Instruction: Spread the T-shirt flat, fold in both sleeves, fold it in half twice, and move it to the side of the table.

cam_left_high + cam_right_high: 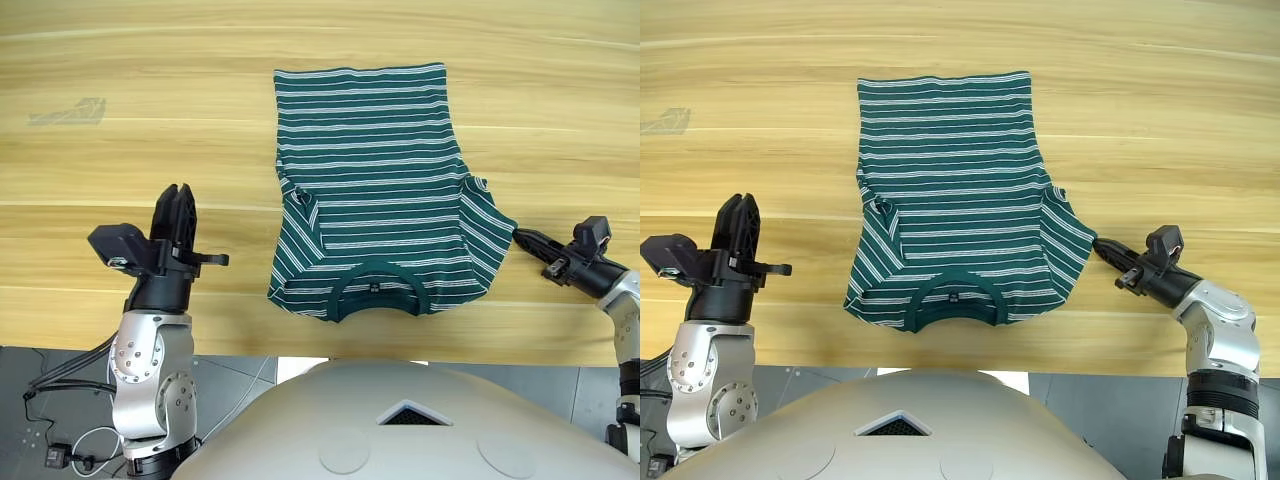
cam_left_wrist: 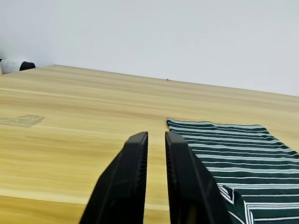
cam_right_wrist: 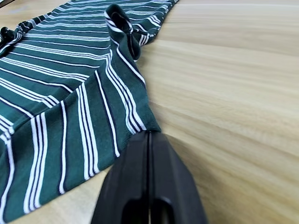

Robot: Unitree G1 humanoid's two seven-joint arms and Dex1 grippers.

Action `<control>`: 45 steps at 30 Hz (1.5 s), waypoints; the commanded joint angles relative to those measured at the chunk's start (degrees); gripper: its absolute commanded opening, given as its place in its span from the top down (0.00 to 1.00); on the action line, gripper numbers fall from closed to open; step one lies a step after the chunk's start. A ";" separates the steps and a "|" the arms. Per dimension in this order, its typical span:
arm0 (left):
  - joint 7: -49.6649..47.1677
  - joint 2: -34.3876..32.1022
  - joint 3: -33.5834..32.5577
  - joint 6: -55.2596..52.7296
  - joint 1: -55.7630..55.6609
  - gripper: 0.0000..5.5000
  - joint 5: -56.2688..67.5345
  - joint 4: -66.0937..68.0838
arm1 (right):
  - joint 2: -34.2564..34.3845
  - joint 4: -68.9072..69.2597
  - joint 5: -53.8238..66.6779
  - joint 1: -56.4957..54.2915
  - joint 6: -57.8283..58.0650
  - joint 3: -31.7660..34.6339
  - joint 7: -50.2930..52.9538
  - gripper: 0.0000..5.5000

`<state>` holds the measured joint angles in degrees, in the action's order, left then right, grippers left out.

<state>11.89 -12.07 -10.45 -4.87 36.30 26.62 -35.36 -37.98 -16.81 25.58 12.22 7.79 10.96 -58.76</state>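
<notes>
Right fingers (image 3: pixel 133 186) pinched on T-shirt (image 1: pixel 375 180) sleeve corner | left fingers (image 2: pixel 128 182) slightly apart, beside T-shirt | neck label (image 1: pixel 373 287) unreadable

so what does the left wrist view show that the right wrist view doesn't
Only the left wrist view: the left gripper, fingers slightly apart above the table, a pale mark on the wood, and the wall behind. Only the right wrist view: the right gripper shut on the tip of the T-shirt sleeve, with a bunched fold farther along. Both: the striped T-shirt lying on the wooden table.
</notes>
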 commanded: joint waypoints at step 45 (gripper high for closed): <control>1.16 3.30 1.64 -0.25 -0.66 0.87 -3.53 2.65 | 3.71 -6.70 1.14 -6.91 4.83 2.52 -5.95 0.52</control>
<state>12.96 -8.96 -9.01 -5.06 35.40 23.75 -33.32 -34.44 -22.91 27.81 5.58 13.31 13.91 -64.59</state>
